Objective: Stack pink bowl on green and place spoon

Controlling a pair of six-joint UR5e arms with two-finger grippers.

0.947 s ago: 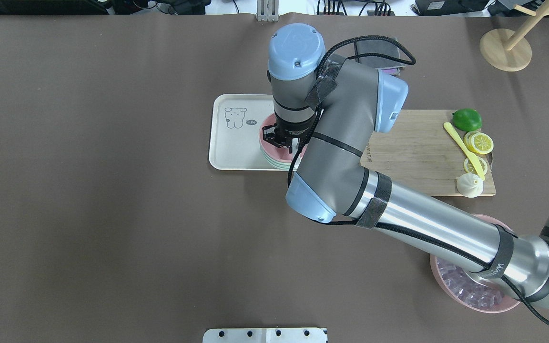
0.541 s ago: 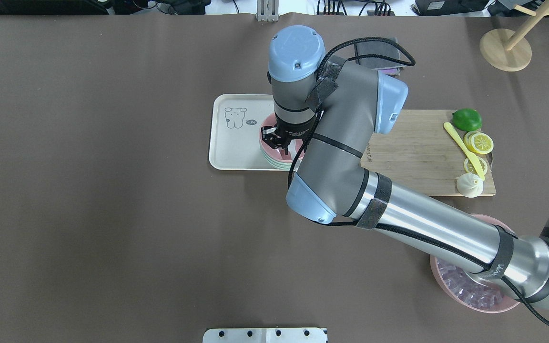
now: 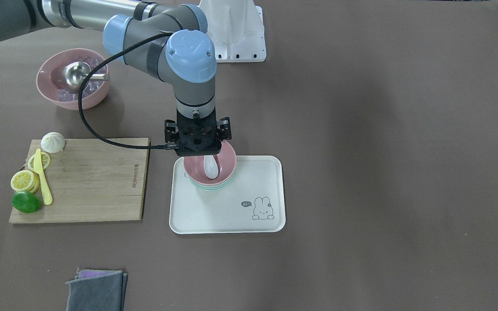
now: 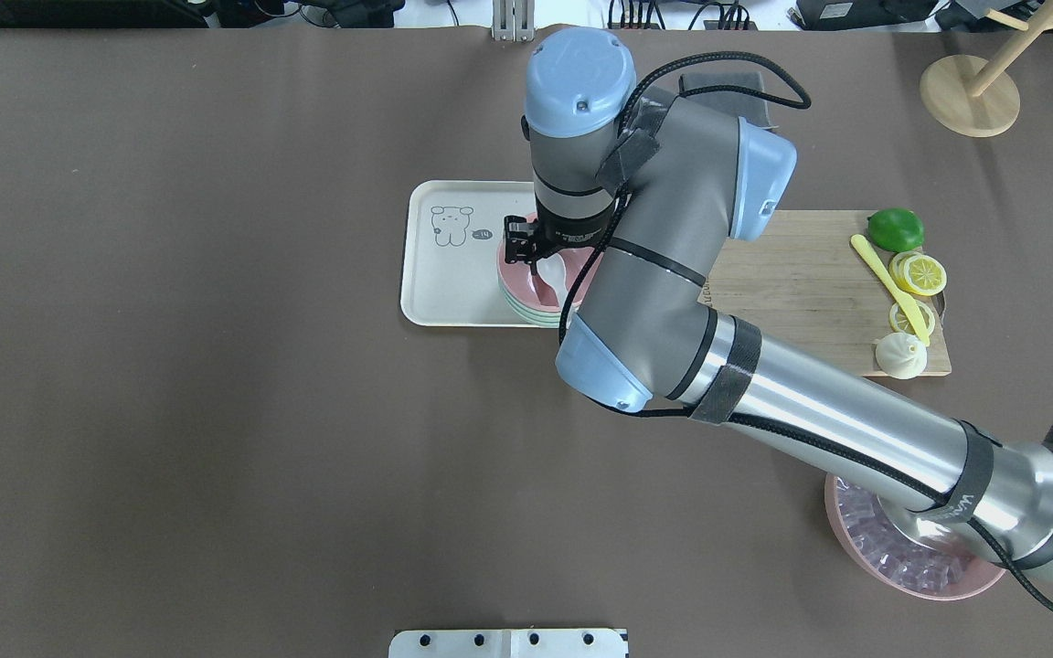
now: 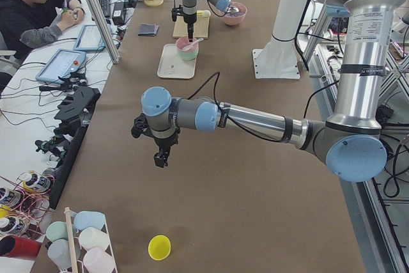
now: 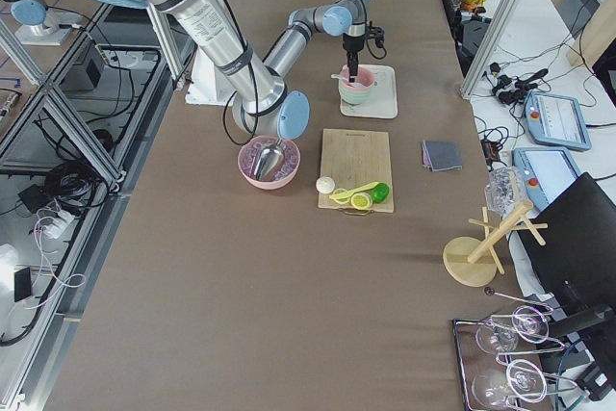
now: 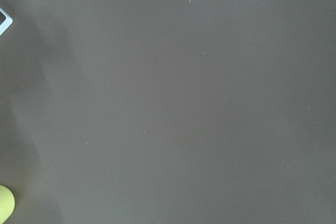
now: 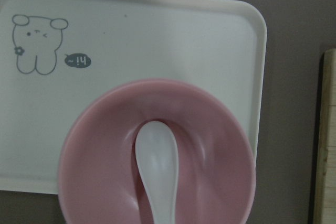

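Spoon (image 8: pixel 157 174) lies inside pink bowl (image 8: pixel 212 153) atop green bowl (image 3: pixel 209 187)

Brown-covered table (image 4: pixel 216 411): cream tray (image 3: pixel 231 216) at centre; bamboo cutting board (image 3: pixel 97 181) just beside; pink ice bowl (image 3: pixel 80 101), folded grey cloths (image 3: pixel 95 291), wooden stand (image 4: pixel 970 96) apart.

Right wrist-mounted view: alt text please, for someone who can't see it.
A white spoon lies in the pink bowl, scoop toward the bowl's middle, handle running off the bottom edge. The bowl sits on a white tray with a cartoon animal drawing; a wooden board shows at right.
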